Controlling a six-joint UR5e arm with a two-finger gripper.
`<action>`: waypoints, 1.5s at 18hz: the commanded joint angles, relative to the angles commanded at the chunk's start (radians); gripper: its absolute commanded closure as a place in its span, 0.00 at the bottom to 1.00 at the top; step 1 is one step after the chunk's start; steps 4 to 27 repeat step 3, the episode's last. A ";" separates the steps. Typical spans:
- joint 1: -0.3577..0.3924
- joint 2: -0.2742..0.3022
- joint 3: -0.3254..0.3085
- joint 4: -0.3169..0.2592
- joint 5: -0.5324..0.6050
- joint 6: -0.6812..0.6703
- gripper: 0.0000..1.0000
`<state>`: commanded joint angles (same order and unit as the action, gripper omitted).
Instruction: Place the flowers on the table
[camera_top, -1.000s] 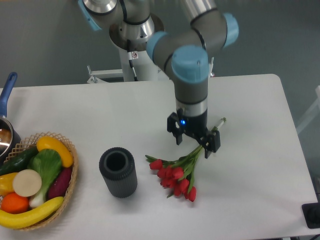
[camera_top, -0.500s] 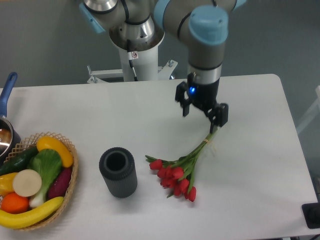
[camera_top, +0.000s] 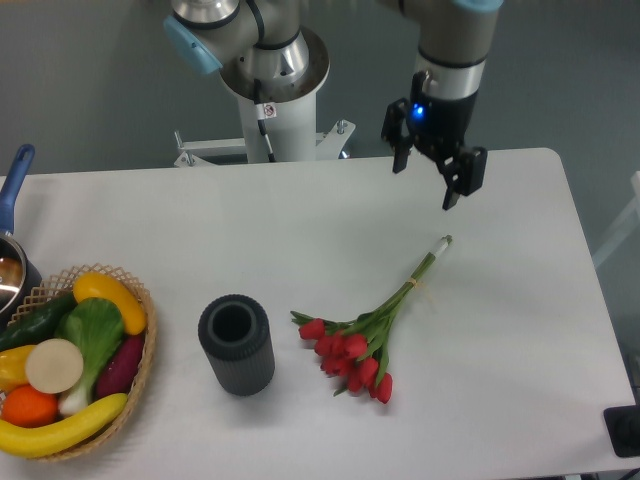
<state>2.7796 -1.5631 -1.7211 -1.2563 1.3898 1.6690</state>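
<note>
Camera view: the flowers lie flat on the tabletop, placement seemingly done, at three o'clock from the vase. At one o'clock, the gripper hovers, fingers spread, empty.

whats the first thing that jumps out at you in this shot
The bunch of red tulips lies flat on the white table, blooms toward the front edge and stems pointing back right. Above the stem tips, the gripper hangs open and empty. To the left stand a dark ribbed vase and a wicker basket of bright vegetables.
</note>
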 joint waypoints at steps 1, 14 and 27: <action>0.000 0.000 0.000 0.002 0.000 0.000 0.00; -0.002 0.000 0.000 0.006 -0.005 0.000 0.00; -0.002 0.000 0.000 0.006 -0.005 0.000 0.00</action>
